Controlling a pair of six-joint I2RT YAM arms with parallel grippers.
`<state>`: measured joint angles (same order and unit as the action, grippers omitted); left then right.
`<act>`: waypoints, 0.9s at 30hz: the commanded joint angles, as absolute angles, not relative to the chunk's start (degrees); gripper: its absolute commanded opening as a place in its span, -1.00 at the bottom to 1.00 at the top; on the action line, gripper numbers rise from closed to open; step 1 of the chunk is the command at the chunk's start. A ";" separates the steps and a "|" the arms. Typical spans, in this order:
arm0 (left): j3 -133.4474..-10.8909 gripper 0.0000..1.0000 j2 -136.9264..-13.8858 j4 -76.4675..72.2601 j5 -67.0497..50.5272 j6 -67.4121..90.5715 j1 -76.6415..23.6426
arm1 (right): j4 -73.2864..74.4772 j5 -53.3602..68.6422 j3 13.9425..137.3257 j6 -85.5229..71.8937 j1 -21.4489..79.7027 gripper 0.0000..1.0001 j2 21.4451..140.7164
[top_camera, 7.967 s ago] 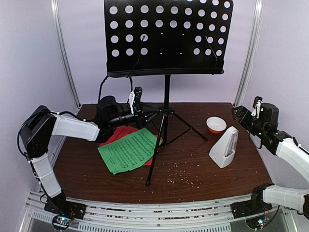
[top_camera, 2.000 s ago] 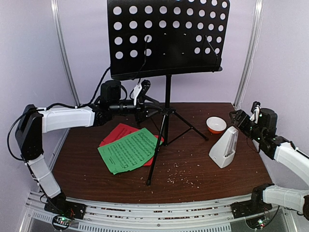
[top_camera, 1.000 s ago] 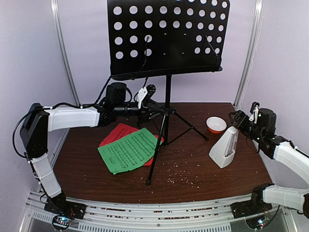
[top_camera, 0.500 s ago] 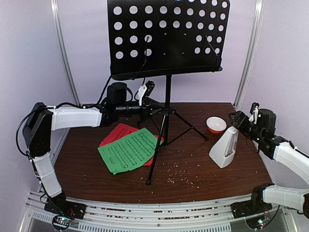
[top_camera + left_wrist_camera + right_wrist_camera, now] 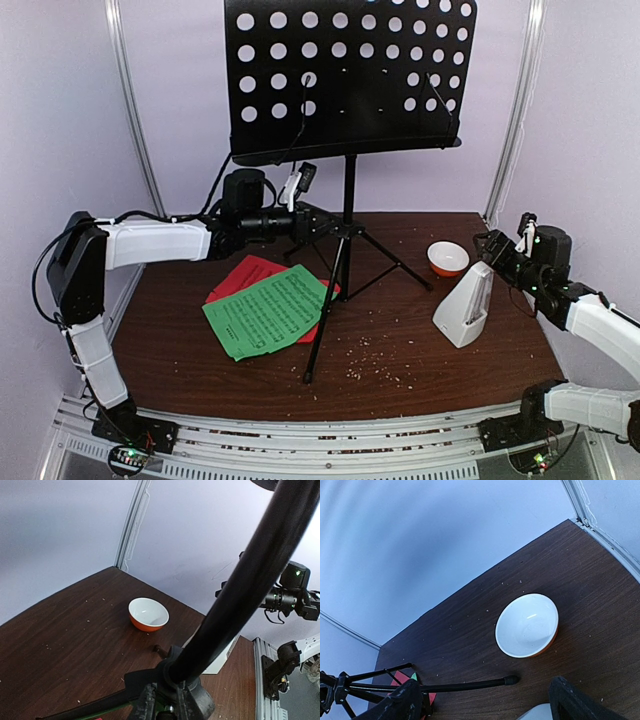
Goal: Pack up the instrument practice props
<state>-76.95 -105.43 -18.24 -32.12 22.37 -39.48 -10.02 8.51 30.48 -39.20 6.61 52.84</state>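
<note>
The black perforated music stand [image 5: 350,75] stands on tripod legs at the table's middle. My left gripper [image 5: 318,222] is shut on the stand's hub [image 5: 186,677], where the legs meet the pole [image 5: 250,575]; its fingers [image 5: 146,707] sit on either side of the hub. The green sheet [image 5: 268,310] lies on the red sheet [image 5: 238,276], left of the stand. The white pyramid metronome [image 5: 464,305] stands at the right. My right gripper [image 5: 488,246] is open and empty, just above the metronome's top [image 5: 540,714], its fingers [image 5: 402,702] wide apart.
A small orange-and-white bowl [image 5: 447,258] sits behind the metronome and shows in the right wrist view [image 5: 526,625]. One tripod leg [image 5: 465,685] reaches toward the bowl. Crumbs dot the brown table [image 5: 400,360]. Purple walls with metal rails close in the back and sides.
Over eight seconds my left arm rose from near the sheets to the tripod hub, and the stand's desk shifted slightly. In the last second it edged right. The right gripper lowered a little.
</note>
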 commanded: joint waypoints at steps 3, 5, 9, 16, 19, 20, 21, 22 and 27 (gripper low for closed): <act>-77.57 -0.61 -104.45 -17.04 -34.05 24.85 -39.68 | -11.42 9.67 29.55 -39.51 6.24 0.80 52.08; -77.88 -0.53 -103.46 -18.31 -35.09 22.76 -39.76 | -11.26 9.67 29.57 -39.51 6.24 0.80 51.88; -77.59 -0.32 -101.50 -20.37 -38.53 15.45 -39.74 | -11.07 9.50 29.61 -39.31 6.24 0.80 51.51; -73.56 0.12 -98.82 -22.81 -38.48 2.42 -39.49 | -10.90 9.57 29.60 -39.02 6.24 0.80 51.96; -73.68 0.16 -99.43 -21.22 -37.12 -3.42 -39.41 | -10.90 9.79 29.66 -39.09 6.24 0.80 52.17; -74.00 0.16 -99.77 -20.13 -36.94 -5.24 -39.37 | -10.83 9.88 29.79 -38.99 6.24 0.81 52.15; -74.22 0.16 -100.02 -19.13 -36.93 -6.98 -39.28 | -10.63 9.93 29.88 -38.82 6.24 0.81 52.12; -74.35 0.14 -100.37 -18.06 -36.82 -8.51 -39.22 | -10.37 9.86 29.99 -38.64 6.24 0.80 52.00; -75.29 0.08 -101.80 -15.13 -38.20 -13.92 -39.12 | -9.84 9.45 30.14 -38.34 6.26 0.81 51.94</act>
